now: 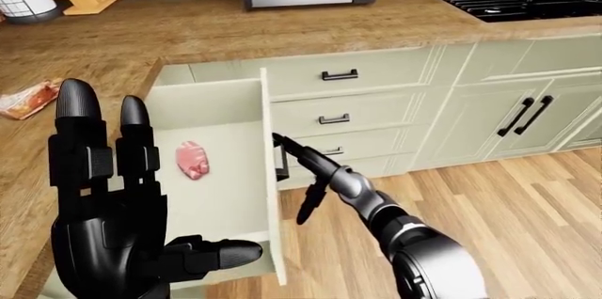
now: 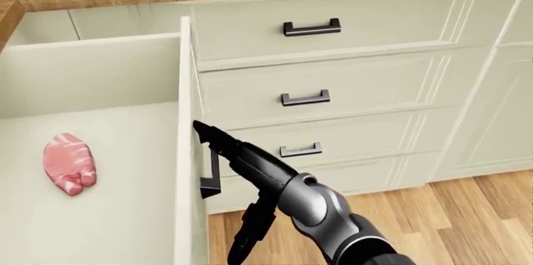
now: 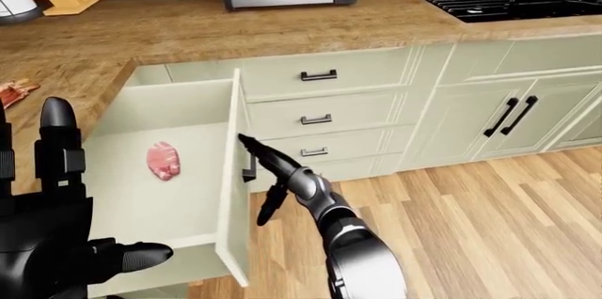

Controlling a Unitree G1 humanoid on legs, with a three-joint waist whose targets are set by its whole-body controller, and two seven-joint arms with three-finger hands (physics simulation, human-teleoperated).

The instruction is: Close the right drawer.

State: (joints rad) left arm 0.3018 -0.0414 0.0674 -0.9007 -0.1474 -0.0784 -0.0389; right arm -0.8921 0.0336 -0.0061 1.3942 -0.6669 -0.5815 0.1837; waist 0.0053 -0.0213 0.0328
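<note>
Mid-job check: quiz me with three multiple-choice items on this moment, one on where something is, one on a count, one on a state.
1. Where does the pink meat lie?
A. on the floor
B. inside the open drawer
C. on the stove

2. How many closed drawers, each with a dark handle, are stacked to the right of the open one in the head view?
A. one
B. three
C. five

3. How does the right hand stand?
A. fingers extended at the drawer front's handle
C. resting on the counter
B. clamped round the meat

Answers: 1 B, the meat lies on the drawer's floor. 2 B, three handles show one above another. 3 A, the fingers point at the handle, not closed round it.
</note>
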